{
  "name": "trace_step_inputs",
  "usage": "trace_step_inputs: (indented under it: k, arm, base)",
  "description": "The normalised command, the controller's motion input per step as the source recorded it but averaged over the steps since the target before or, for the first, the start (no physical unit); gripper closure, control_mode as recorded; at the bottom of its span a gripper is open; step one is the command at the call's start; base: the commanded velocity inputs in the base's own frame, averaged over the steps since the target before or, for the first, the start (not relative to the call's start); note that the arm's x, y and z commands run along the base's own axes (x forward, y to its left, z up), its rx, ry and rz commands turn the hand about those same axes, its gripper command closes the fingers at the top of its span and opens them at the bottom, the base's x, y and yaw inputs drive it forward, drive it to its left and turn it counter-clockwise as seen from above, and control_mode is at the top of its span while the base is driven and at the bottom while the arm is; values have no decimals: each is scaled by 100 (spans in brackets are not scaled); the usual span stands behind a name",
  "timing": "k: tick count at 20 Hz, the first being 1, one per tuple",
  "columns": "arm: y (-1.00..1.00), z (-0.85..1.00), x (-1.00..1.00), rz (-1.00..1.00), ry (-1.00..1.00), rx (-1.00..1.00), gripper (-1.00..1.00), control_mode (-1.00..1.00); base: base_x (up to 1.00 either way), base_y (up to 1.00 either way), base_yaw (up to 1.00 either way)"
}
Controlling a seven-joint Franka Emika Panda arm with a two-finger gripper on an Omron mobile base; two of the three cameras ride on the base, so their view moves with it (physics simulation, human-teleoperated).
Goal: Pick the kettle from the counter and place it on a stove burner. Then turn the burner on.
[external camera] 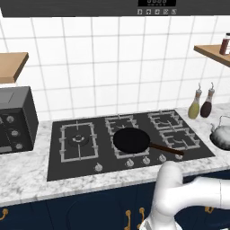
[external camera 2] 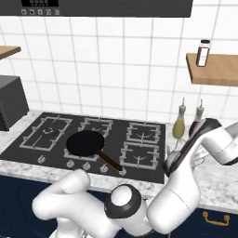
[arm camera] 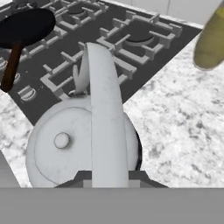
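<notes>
- The kettle (arm camera: pixel 78 144) sits on the desk (arm camera: pixel 183 127), just beside the right edge of the black cooktop (external camera: pixel 130 139) and near the two bottles (external camera: pixel 201 104) at the wall.
- In the hand view the kettle's arched handle (arm camera: pixel 103 118) runs straight up the middle of the picture, with the dark base of the hand (arm camera: pixel 107 177) on both sides of its lower end. The hand is closed tight, and by that view it is closed on the handle. The kettle does not look lifted off the desk yet.
- In the right base view the arm's forearm covers the kettle, so the hand view is the one to trust for the grip.
- The step in hand, as I judge it, is the lift. Raise straight up first, so the kettle's base clears the desk and then the raised grates before any sideways travel.
- A thin handle lets the body swing. Move slowly and keep the wrist level, so the spout does not tip.
- Free stove burners are at the right of the cooktop, close to the kettle. The frying pan (external camera: pixel 131 140) sits on the middle burners, its handle pointing towards the kettle's side.
- Carry the kettle a short way left to a free right-hand burner, without passing the pan.
- Set it down centred on that burner's grate.
</notes>
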Motion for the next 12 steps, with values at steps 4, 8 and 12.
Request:
trace_step_inputs:
  k: [4, 8, 12]
  arm:
    - [64, 64, -2, 0, -8, -5, 100, -100]
    - [72, 48, 0, 0, 0, -5, 100, -100]
    - [66, 43, 0, 0, 0, -4, 100, -100]
  base:
    - [0, 0, 0]
    - [0, 0, 0]
    - [0, 0, 0]
